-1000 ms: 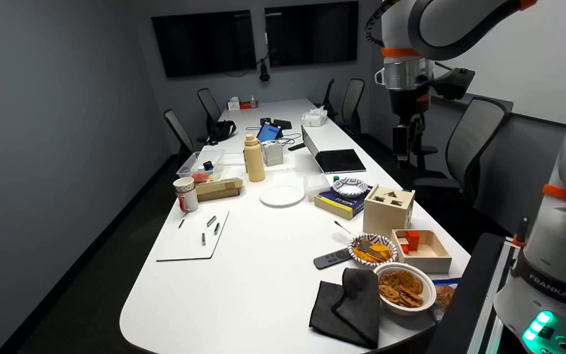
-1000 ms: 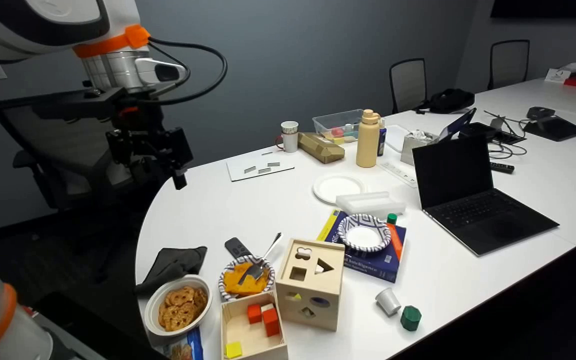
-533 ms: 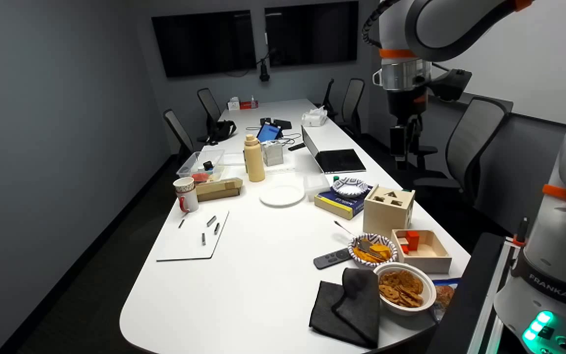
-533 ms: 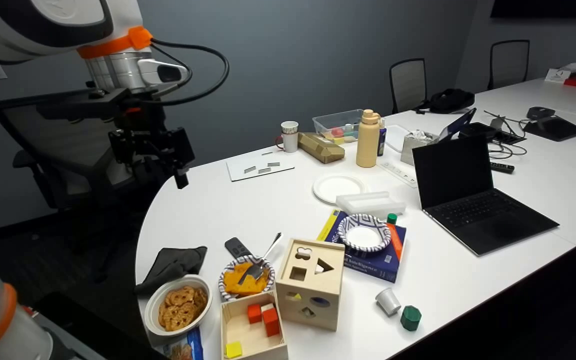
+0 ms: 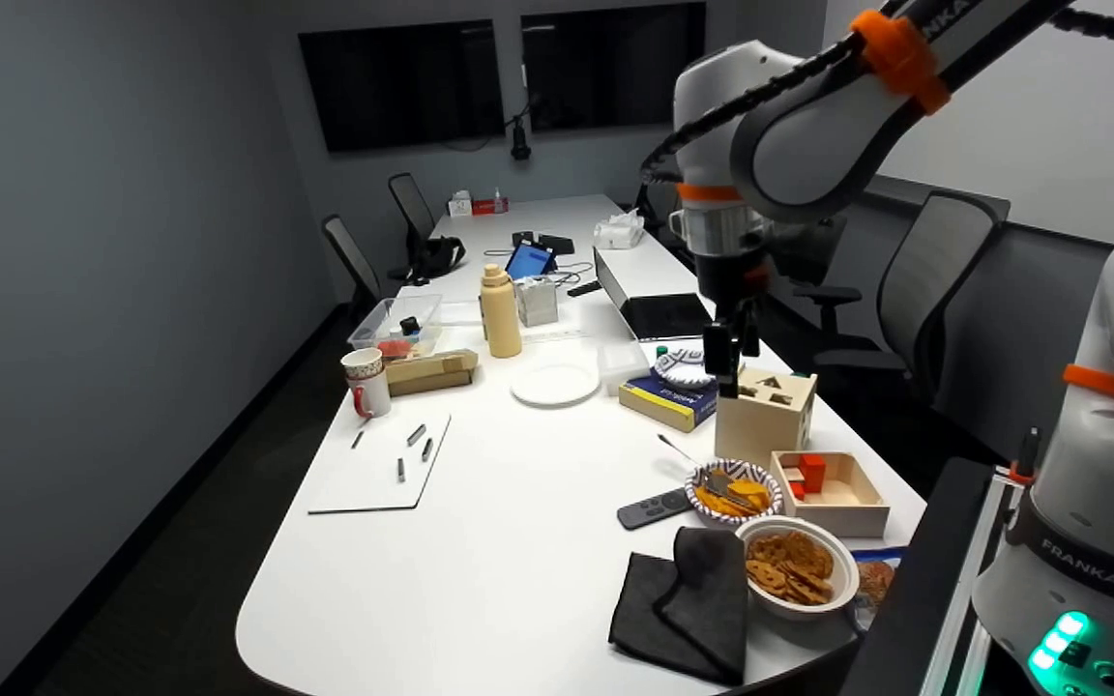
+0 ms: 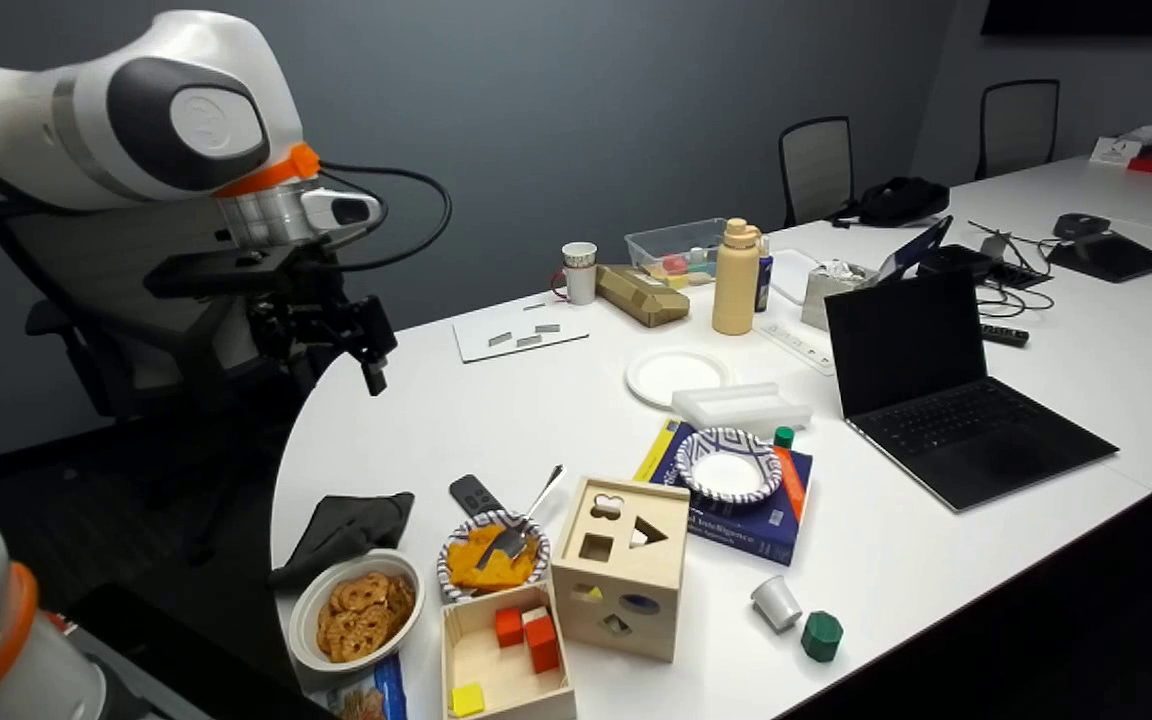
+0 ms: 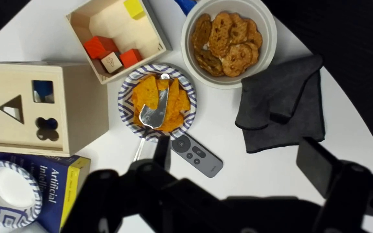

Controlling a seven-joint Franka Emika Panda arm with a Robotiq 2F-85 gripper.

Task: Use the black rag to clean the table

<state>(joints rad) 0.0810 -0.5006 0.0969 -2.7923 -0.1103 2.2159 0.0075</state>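
Wrist view: the pincer point(image 7: 238, 158) is released, its fingers point(image 7: 316, 166) spread wide above the counter point(image 7: 254, 179). Between them in this view sits a grey remote control point(image 7: 197, 156), one end at the rim of a blue-and-white patterned bowl point(image 7: 125, 100). That bowl holds orange tortilla chips point(image 7: 147, 93) with a metal utensil point(image 7: 157, 116) lying across them. The black rag point(image 7: 283, 106) rests on the counter with a flap folded over, close to the curved edge and against a white bowl point(image 7: 269, 42) of pretzel crisps point(image 7: 220, 35). Both exterior views show the pincer hanging well apart from the rag. Near the patterned bowl stand a shallow wooden box point(image 7: 138, 35) with red and yellow blocks point(image 7: 99, 47) inside and a taller wooden shape sorter point(image 7: 84, 110). A blue Artificial Intelligence textbook point(image 7: 49, 212) by the sorter carries a second patterned bowl point(image 7: 13, 187). Farther along the counter, in an exterior view, are a white plate point(image 6: 678, 377), a black laptop point(image 6: 976, 440) with its screen raised, a tan water bottle point(image 6: 734, 285) and, near the far edge, a red-handled mug point(image 6: 581, 280).
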